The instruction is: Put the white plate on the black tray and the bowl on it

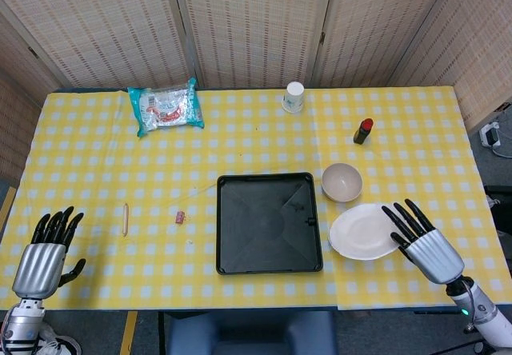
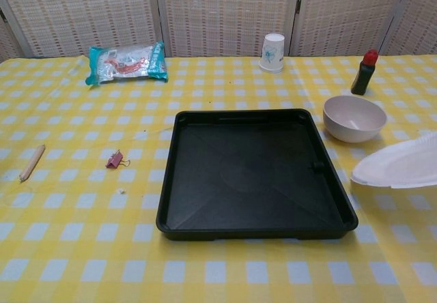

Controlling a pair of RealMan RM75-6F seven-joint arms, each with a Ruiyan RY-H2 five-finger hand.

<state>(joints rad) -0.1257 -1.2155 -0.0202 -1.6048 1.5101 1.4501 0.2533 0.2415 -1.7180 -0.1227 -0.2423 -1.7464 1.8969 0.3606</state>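
Note:
The white plate (image 1: 360, 232) (image 2: 399, 168) hangs tilted just above the tablecloth, right of the black tray (image 1: 269, 225) (image 2: 252, 173). My right hand (image 1: 424, 243) holds it by its right edge, fingers lying over the rim; the chest view does not show this hand. The tray is empty. The pale bowl (image 1: 342, 182) (image 2: 354, 118) stands upright on the table just behind the plate, off the tray's far right corner. My left hand (image 1: 44, 259) hovers above the near left table edge, fingers apart and holding nothing.
At the back lie a teal snack packet (image 1: 165, 106) (image 2: 126, 62), a paper cup (image 1: 294, 97) (image 2: 272, 52) and a dark red-capped bottle (image 1: 363, 131) (image 2: 363, 71). Left of the tray are a wooden stick (image 1: 126, 218) (image 2: 31, 162) and a pink clip (image 1: 180, 217) (image 2: 115, 159).

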